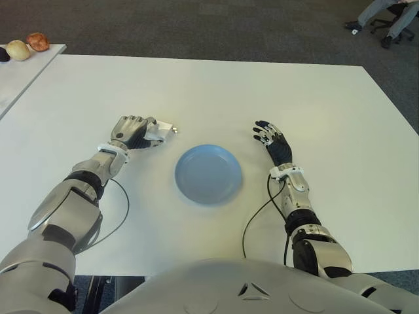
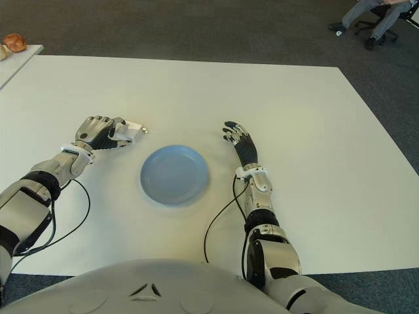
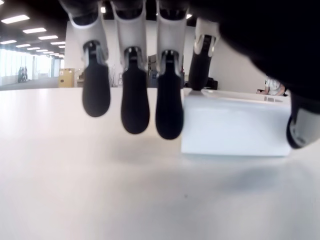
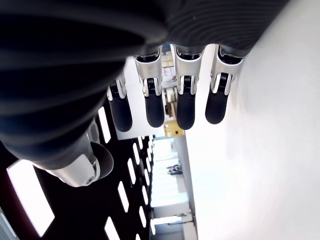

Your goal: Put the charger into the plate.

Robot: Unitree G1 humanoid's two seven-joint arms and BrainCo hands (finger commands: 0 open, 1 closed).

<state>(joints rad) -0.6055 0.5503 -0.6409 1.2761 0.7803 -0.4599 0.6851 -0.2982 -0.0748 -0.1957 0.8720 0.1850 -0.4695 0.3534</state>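
White table, left hand curled around white charger, prongs toward blue plate, right hand relaxed, empty

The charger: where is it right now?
The charger sits on the white table, at the fingertips of the left hand, to the robot's left of the blue plate, not in it.

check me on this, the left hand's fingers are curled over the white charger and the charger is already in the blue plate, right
Not quite. The left hand does have its fingers curled over the charger, but the left eye view shows the charger on the table, to the left of the empty blue plate.
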